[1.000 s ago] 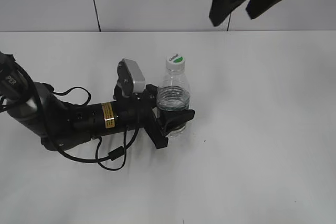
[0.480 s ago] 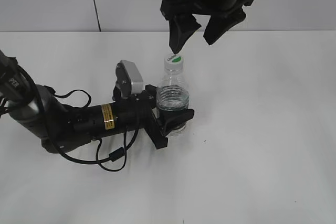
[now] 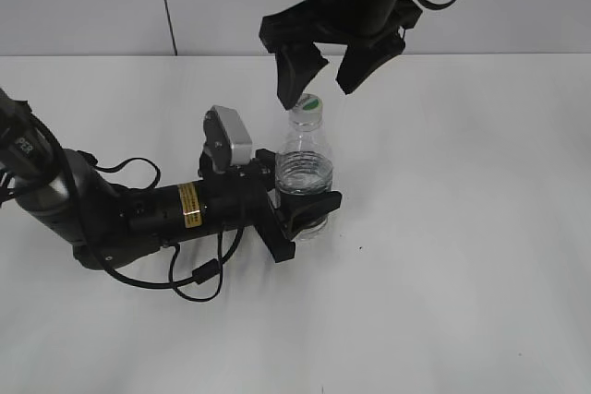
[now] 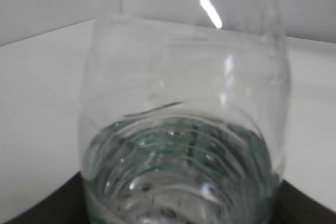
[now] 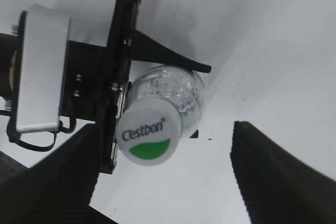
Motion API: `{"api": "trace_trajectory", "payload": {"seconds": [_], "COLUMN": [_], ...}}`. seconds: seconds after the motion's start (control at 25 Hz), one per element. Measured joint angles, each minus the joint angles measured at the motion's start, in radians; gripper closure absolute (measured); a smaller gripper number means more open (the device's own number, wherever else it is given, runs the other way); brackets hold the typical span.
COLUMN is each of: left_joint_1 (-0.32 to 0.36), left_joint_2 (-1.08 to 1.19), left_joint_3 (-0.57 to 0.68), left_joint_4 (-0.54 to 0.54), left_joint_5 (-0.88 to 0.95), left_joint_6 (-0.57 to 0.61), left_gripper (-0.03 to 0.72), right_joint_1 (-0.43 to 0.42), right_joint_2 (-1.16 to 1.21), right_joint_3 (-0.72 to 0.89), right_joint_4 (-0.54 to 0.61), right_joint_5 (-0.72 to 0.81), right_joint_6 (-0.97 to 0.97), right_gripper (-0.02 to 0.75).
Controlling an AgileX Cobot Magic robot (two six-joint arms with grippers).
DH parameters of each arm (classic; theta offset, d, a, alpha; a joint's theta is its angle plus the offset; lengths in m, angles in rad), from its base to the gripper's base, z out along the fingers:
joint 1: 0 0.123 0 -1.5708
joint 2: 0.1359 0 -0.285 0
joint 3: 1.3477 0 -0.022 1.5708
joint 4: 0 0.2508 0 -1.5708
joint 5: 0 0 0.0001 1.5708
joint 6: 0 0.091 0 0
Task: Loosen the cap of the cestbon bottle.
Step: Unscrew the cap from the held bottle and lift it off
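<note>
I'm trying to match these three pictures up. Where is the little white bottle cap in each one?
Exterior view: the cap sits just above center, on top of the bottle, partly behind one dark finger.
Left wrist view: not in it; only the bottle's clear body shows.
Right wrist view: the cap is left of center, seen from above.
Shared landmark: the bottle.

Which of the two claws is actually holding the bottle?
The left gripper, lying low on the table, is clamped around the cestbon bottle. The right gripper hangs open above the cap, not gripping it.
</note>
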Motion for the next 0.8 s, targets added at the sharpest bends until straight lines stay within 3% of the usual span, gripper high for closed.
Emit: {"api": "trace_trajectory", "payload": {"seconds": [0.8], "left_joint_1": [0.000], "left_joint_2": [0.000], "left_joint_3": [0.000], "left_joint_4": [-0.001], "left_joint_5": [0.001], "left_joint_6": [0.000], "left_gripper": [0.285], "right_joint_1": [0.009], "right_joint_2": [0.040], "right_joint_3": [-0.019], "right_joint_4": [0.002], "right_joint_5": [0.000], "right_joint_6": [0.000], "right_gripper": [0.150]}}
